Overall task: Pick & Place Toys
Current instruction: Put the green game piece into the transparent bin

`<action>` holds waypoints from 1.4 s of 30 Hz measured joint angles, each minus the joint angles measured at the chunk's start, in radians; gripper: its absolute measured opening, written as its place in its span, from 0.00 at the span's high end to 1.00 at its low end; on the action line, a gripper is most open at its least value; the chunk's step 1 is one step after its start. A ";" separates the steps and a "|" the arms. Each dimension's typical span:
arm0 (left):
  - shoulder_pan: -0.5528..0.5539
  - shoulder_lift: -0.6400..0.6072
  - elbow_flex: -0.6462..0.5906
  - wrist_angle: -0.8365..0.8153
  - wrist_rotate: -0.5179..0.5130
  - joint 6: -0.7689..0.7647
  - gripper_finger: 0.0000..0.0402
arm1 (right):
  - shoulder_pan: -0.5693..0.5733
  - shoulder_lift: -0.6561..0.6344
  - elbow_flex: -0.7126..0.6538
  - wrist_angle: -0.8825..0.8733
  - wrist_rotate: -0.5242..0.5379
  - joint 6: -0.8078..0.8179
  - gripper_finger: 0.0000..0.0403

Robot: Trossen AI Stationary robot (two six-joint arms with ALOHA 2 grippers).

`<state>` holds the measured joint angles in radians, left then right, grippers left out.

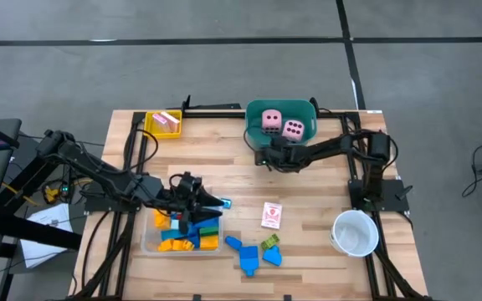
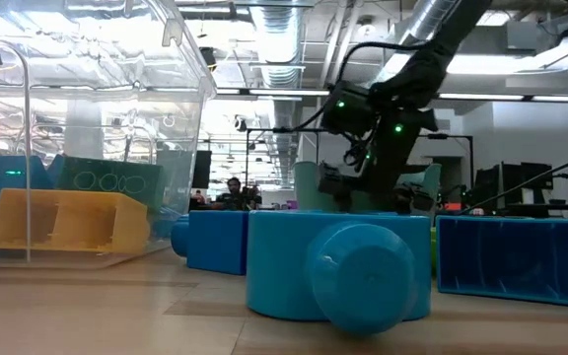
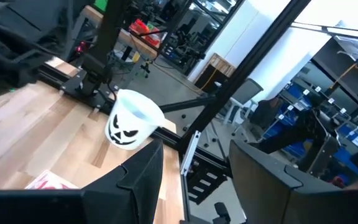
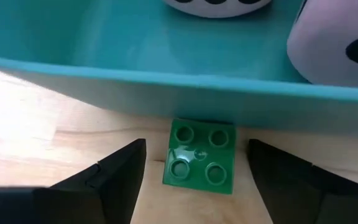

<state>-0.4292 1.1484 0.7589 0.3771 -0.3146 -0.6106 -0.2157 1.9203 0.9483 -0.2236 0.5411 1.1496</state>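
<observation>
Blue block [image 2: 338,268] foremost, light wooden table [image 1: 224,167], open workshop behind

bare surface [image 1: 224,159] open between the teal tub [image 1: 258,134] and clear tray [image 1: 149,242]; white cup [image 1: 355,232] blocks the right corner; blue blocks [image 1: 245,255] crowd the near edge
</observation>
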 joint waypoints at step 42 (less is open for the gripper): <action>-0.023 0.000 0.001 0.082 -0.083 0.246 0.59 | 0.334 -0.628 0.144 0.150 -0.403 -0.574 0.65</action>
<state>-0.4526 1.1488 0.7595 0.4591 -0.3978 -0.3647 0.1186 1.2924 1.0920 -0.0733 0.1378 0.5755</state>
